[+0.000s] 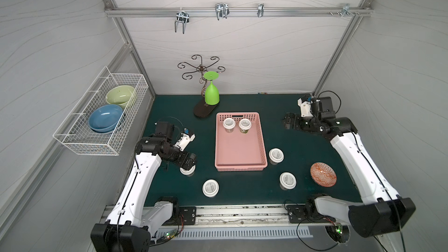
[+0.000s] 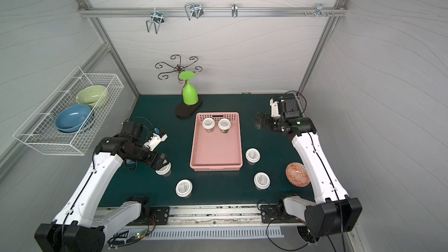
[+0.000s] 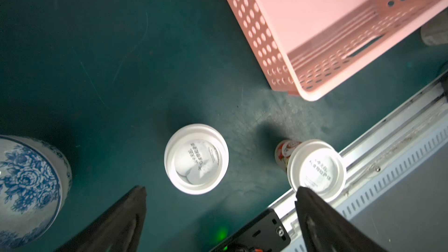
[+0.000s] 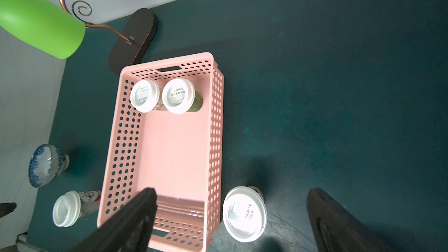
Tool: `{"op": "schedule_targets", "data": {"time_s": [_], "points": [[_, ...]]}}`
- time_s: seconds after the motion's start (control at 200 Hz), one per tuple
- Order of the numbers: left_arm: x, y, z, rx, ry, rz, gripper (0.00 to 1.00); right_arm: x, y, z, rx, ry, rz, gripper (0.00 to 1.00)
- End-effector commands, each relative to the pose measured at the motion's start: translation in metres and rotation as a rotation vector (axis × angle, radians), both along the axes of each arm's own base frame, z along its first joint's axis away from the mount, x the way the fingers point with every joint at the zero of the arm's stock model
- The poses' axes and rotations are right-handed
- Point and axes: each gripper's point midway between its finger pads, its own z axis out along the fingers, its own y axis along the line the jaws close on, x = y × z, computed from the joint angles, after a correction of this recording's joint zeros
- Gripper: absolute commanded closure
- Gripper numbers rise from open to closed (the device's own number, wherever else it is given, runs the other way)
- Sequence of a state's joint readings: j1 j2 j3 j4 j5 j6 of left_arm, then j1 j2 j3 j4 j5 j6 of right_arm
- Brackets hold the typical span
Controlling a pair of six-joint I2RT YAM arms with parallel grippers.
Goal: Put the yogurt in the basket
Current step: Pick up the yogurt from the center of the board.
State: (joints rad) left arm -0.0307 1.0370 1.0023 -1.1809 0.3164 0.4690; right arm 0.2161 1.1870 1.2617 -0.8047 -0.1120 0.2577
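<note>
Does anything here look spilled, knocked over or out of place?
Nothing stands out. Two yogurt cups stand upright in the pink basket, and four more are upright on the green mat. Nothing is spilled. The green goblet is upside down, but it hangs from its rack, as such racks hold glasses.

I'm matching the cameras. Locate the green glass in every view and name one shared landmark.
In a top view: green glass upside down, just behind the pink basket.
In a top view: same spot, behind the basket.
Left wrist: not in it.
Right wrist: large and close, past the basket's far end.
Shared landmark: the pink basket.
</note>
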Motion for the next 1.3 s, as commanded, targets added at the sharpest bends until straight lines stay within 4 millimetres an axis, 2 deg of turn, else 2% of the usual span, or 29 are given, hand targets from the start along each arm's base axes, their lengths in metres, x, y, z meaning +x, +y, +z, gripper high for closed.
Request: {"op": "schedule_targets", "data": {"time_s": [0.0,0.17,0.42,0.645,1.071,1.296], "points": [[-0.007,0.005,0.006,0.027,0.032,-0.031,0.01,0.001,-0.007,0.005,-0.040,-0.091,0.003,0.01],[-0.008,0.013,-0.004,0.030,0.103,-0.014,0.01,-0.006,-0.012,-0.003,-0.082,-0.142,0.002,0.01],[0.000,0.024,-0.029,0.034,0.195,0.035,0.01,-0.021,-0.007,0.002,-0.204,-0.270,0.054,0.01],[0.003,0.030,-0.037,0.027,0.208,0.055,0.01,-0.033,-0.007,0.001,-0.253,-0.346,0.070,0.01],[0.013,0.012,-0.041,-0.100,0.228,0.057,0.01,-0.041,-0.012,-0.004,-0.242,-0.419,0.047,0.01],[0.008,0.010,-0.056,-0.110,0.300,0.047,0.01,-0.042,-0.014,-0.004,-0.252,-0.429,0.043,0.01]]}}
